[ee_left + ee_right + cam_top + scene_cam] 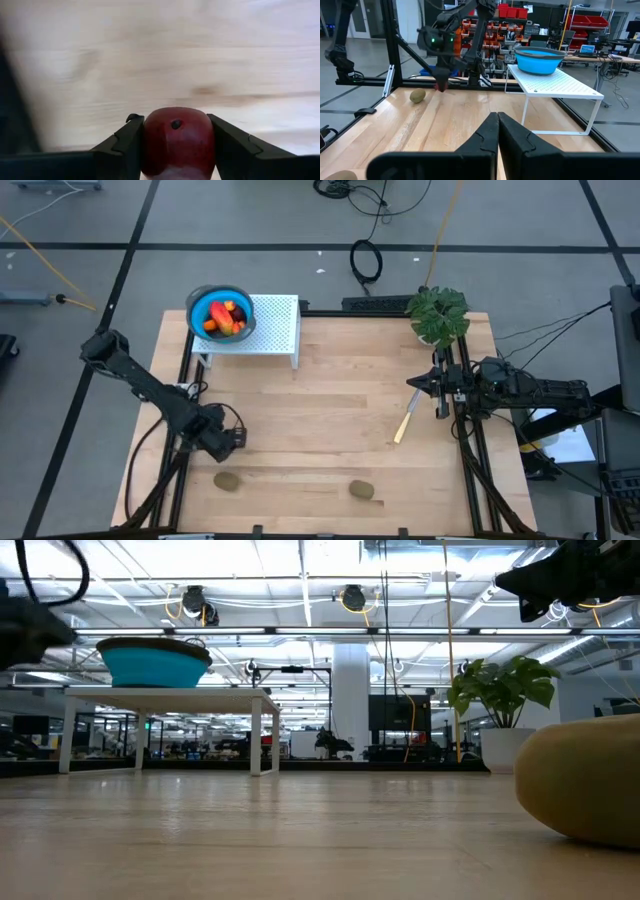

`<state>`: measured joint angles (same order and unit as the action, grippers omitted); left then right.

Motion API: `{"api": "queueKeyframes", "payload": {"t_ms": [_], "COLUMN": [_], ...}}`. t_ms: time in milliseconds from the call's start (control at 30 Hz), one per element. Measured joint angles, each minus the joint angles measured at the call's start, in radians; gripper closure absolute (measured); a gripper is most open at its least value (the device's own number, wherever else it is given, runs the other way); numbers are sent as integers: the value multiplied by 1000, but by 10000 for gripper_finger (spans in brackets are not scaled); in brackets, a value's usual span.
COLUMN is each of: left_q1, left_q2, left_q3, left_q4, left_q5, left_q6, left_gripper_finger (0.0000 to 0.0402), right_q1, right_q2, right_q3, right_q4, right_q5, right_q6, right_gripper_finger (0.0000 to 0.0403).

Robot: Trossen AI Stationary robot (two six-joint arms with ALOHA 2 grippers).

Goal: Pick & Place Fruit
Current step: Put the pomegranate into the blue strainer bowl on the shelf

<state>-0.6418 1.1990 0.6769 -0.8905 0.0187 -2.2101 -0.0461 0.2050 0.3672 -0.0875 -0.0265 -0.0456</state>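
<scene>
At table's 8 o'clock, left gripper (236, 438) clamps dark red ball (177, 140), prob for bowl (221, 312) at 11; right gripper (496, 125) closed, empty.

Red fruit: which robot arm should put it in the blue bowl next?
Left. The left gripper is shut on the red fruit, and the blue bowl is on its side. The right gripper holds nothing.
</scene>
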Motion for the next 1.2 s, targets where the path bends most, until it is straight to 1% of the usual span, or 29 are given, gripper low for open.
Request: {"api": "queueKeyframes", "payload": {"t_ms": [133, 233, 367, 500, 667, 800, 900, 1067, 1200], "left_q1": [0, 0, 0, 0, 0, 0, 0, 0, 0], "left_q2": [-77, -115, -147, -152, -152, -152, -152, -152, -152], "left_q3": [0, 1, 1, 1, 1, 1, 1, 1, 1], "left_q4": [98, 181, 329, 505, 742, 921, 1059, 1266, 1381], "left_q5": [-140, -256, -412, -569, -705, -775, -791, -784, -772], "left_q6": [16, 73, 211, 387, 612, 772, 929, 1285, 1576], "left_gripper_finger": [217, 217, 217, 217, 217, 217, 217, 217, 217], "right_q1": [0, 0, 0, 0, 0, 0, 0, 0, 0], "right_q2": [0, 0, 0, 0, 0, 0, 0, 0, 0], "right_q3": [0, 0, 0, 0, 0, 0, 0, 0, 0], "right_q4": [0, 0, 0, 0, 0, 0, 0, 0, 0], "right_q5": [0, 0, 0, 0, 0, 0, 0, 0, 0], "right_q6": [0, 0, 0, 0, 0, 0, 0, 0, 0], "right_gripper_finger": [403, 403, 403, 403, 403, 403, 403, 403, 403]}}
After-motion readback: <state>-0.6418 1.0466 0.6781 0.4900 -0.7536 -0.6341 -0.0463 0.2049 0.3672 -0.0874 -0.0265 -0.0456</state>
